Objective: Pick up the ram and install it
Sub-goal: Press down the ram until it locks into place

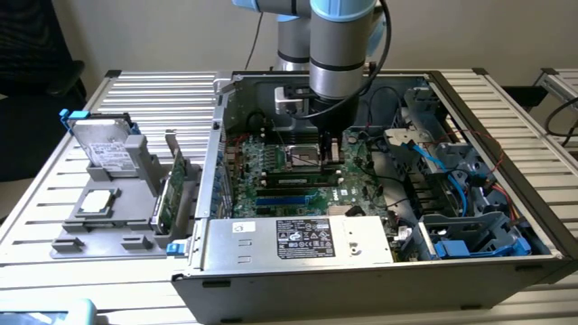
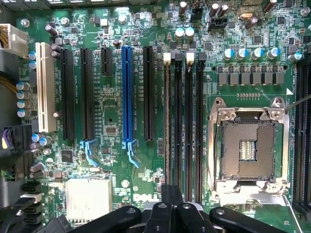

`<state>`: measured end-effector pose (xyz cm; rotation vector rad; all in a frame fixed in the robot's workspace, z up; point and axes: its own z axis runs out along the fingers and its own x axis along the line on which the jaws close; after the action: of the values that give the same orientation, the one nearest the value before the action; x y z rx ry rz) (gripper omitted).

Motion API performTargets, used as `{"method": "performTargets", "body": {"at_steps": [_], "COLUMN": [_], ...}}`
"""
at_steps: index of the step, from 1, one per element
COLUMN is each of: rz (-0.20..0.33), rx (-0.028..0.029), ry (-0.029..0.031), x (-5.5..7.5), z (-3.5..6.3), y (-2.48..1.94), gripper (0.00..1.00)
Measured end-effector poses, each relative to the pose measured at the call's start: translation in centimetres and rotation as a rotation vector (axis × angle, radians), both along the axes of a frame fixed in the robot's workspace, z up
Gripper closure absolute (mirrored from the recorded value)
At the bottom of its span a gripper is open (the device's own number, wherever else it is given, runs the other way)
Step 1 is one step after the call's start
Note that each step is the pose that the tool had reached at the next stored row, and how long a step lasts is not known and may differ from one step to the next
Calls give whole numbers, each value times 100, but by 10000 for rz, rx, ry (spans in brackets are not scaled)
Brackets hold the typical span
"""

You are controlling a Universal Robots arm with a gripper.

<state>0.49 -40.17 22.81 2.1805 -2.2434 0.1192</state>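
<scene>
While the arm is reaching down into the open case (image 1: 505, 203), the gripper (image 1: 332, 145) is hovering over the motherboard (image 2: 116, 111) with jaws together, holding nothing. The ram (image 1: 302, 181) is sitting in a slot beside the CPU socket (image 2: 248, 145) (seated or merely resting, cannot tell), likely so the closed fingers can bear on it

Glossy green motherboard (image 2: 121, 97), shiny metal socket frame (image 2: 248, 114), black plastic slots (image 2: 148, 92)
</scene>
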Motion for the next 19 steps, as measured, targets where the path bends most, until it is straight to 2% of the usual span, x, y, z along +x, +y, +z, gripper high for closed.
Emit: {"method": "performTargets", "body": {"at_steps": [12, 14, 16, 19], "rz": [1, -4, -1, -1], "rx": [0, 19, 5, 6], "ry": [-12, -16, -14, -27], "x": [-6, -16, -45, -98], "z": [-24, 4, 62, 87], "y": [0, 2, 1, 1], "gripper": [89, 89, 89, 89]}}
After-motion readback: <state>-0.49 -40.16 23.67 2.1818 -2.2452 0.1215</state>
